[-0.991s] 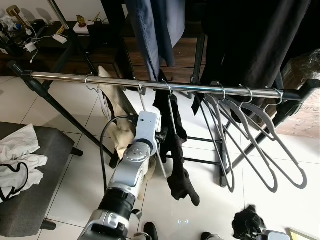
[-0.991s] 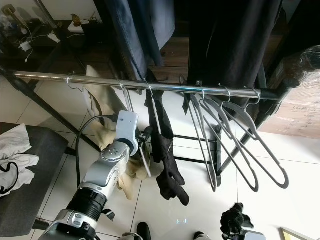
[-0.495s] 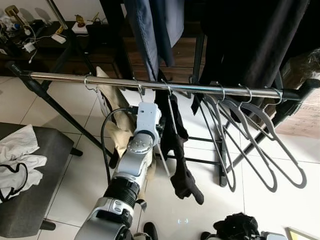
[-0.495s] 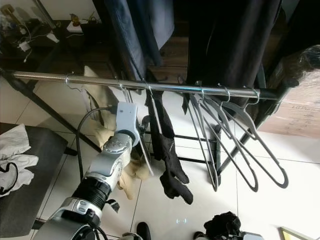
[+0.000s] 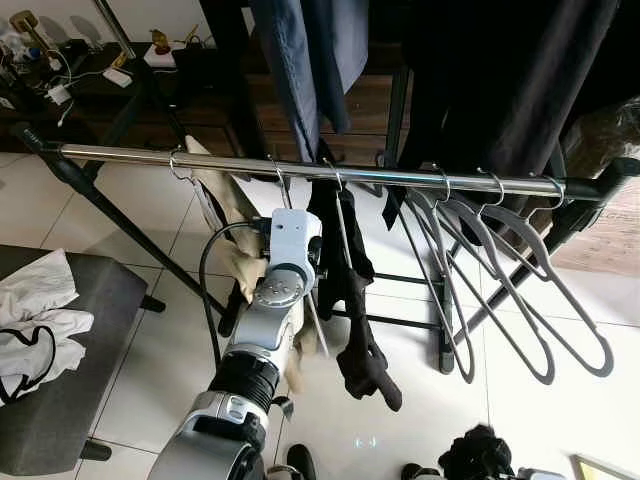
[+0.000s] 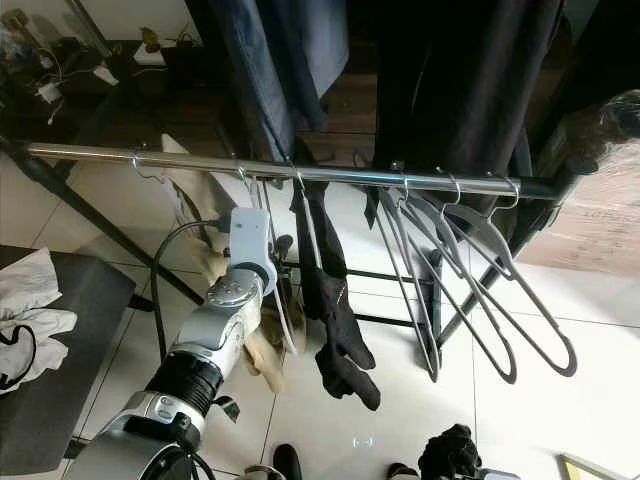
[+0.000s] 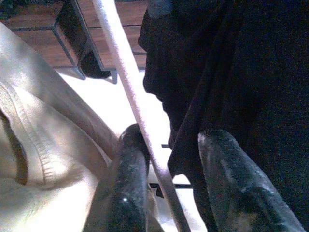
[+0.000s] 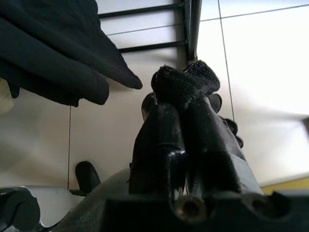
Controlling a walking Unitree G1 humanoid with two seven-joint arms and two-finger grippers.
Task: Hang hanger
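Observation:
A chrome rail (image 5: 420, 178) crosses the view at chest height. On it hangs a pale grey hanger (image 5: 281, 186), between a beige garment (image 5: 222, 200) and a black garment (image 5: 352, 290). My left gripper (image 7: 174, 137) is raised just under the rail. Its fingers (image 7: 128, 164) stand open on either side of the hanger's thin arm (image 7: 129, 94), which rests against one finger. My right gripper (image 8: 181, 104) is low at the right and shut on a bunch of black cloth (image 8: 183, 79), which also shows near the floor (image 5: 478, 452).
Several empty grey hangers (image 5: 505, 290) hang at the rail's right end. Dark clothes (image 5: 500, 70) hang from a higher rail behind. A grey seat (image 5: 90, 300) with white cloth (image 5: 35, 320) stands at the left. The rack's black legs (image 5: 130, 235) cross over the tiled floor.
My left wrist has shifted slightly left along the hanger and the hanger's lower part has swung with it. The black cloth at the lower right stayed at about the same height.

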